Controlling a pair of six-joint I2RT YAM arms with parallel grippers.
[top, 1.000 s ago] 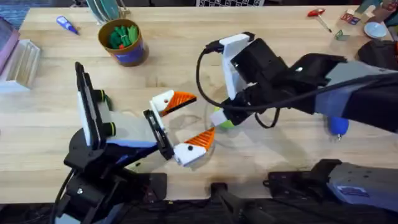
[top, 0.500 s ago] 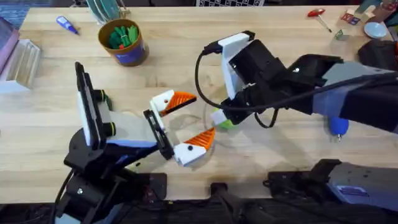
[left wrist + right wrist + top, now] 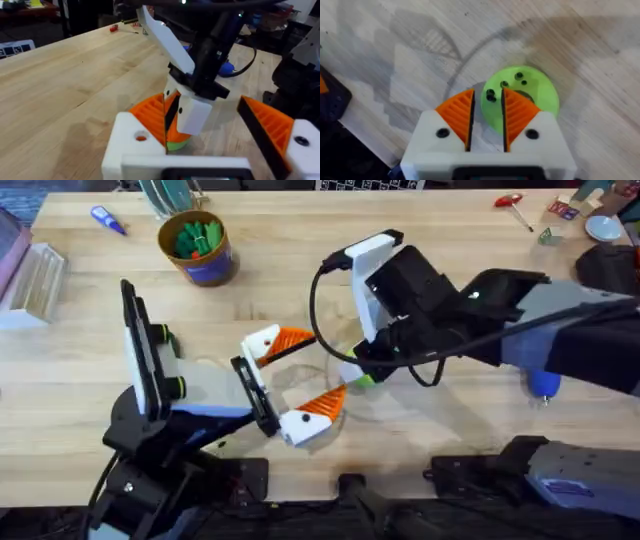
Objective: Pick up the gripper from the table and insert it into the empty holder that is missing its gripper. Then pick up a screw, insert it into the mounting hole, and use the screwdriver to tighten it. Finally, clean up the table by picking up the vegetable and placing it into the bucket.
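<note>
My right gripper (image 3: pixel 353 370) is down on the lime-green disc (image 3: pixel 535 92), which carries a few small dark screws (image 3: pixel 520 76). Its orange pads (image 3: pixel 457 112) stand a narrow gap apart, with nothing between the tips. My left gripper (image 3: pixel 327 367) lies open on the table (image 3: pixel 450 270), and both its white blocks carry orange wedges (image 3: pixel 267 122) on either side of the disc (image 3: pixel 175 146). The blue screwdriver (image 3: pixel 545 383) pokes out from under the right arm. The bucket (image 3: pixel 197 247) at the back left holds green pieces. The vegetable and a bare holder are out of view.
A small blue pen-like tool (image 3: pixel 108 220) lies at the back left, near a clear plastic box (image 3: pixel 35 280) at the left edge. A red-handled screwdriver (image 3: pixel 512 204) and small items sit at the back right.
The right arm has shifted slightly left over the green disc. The left arm has not moved.
</note>
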